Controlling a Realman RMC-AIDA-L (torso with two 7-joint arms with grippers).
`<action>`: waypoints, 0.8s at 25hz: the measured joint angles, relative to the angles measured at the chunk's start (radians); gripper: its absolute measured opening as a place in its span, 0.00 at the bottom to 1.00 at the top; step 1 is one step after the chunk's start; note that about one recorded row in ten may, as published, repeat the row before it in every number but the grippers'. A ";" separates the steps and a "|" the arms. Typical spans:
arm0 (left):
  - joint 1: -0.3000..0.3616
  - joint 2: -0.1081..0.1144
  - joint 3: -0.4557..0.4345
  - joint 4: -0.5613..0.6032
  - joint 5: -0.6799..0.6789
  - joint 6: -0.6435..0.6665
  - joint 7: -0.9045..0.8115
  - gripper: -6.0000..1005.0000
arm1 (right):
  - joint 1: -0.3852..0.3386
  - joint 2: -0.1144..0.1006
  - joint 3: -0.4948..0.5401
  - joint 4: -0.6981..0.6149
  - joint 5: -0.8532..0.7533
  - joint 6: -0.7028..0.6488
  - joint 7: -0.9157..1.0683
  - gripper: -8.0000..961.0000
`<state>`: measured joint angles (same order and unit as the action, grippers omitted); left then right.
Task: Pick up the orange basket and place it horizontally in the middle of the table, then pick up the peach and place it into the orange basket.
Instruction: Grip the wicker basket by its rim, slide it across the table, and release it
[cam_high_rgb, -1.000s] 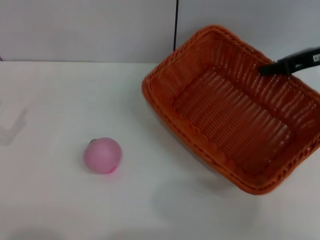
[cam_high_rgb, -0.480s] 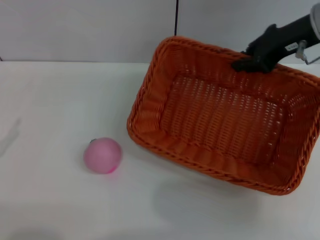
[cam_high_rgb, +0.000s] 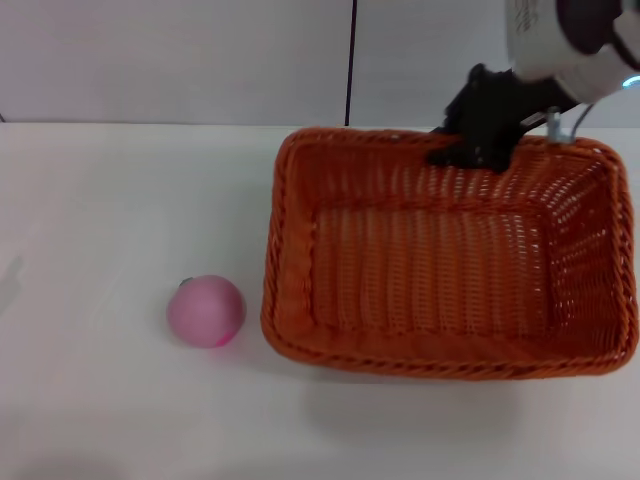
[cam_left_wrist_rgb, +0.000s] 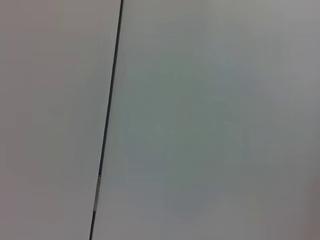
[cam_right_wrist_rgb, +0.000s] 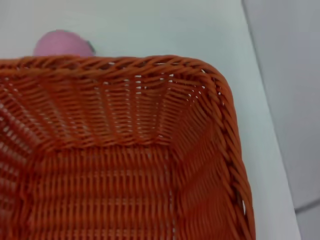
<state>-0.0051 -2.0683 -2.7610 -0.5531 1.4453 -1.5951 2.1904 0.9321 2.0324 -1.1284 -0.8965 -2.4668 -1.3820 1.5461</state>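
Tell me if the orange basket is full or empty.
Empty: the orange basket shows only bare weave inside; the peach sits outside on the table.

Orange open-weave basket (cam_high_rgb: 440, 290) with braided rim, pale-pink peach (cam_high_rgb: 205, 311) left of it, white table (cam_high_rgb: 100, 200), black gripper (cam_high_rgb: 470, 140).

Open table (cam_high_rgb: 90, 200) surrounds the peach (cam_high_rgb: 206, 311); orange basket (cam_high_rgb: 300, 250) just beside.

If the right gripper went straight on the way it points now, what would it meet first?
The right gripper sits at the basket's far rim, pointing down and inward. Going on, it would probably meet the basket's woven wall or floor first, though depth is uncertain.
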 joint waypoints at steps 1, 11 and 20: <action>0.000 0.000 0.000 0.000 0.000 0.000 0.000 0.76 | 0.000 0.000 0.000 0.000 0.000 0.000 0.000 0.17; 0.006 0.000 -0.008 0.012 -0.003 -0.018 0.000 0.76 | 0.030 0.032 0.010 0.086 0.084 0.129 -0.060 0.17; 0.003 0.003 -0.009 0.023 -0.003 -0.020 0.002 0.76 | 0.038 0.046 -0.085 0.214 0.199 0.258 -0.063 0.17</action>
<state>-0.0021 -2.0651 -2.7703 -0.5301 1.4427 -1.6152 2.1922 0.9701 2.0781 -1.2137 -0.6822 -2.2681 -1.1242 1.4827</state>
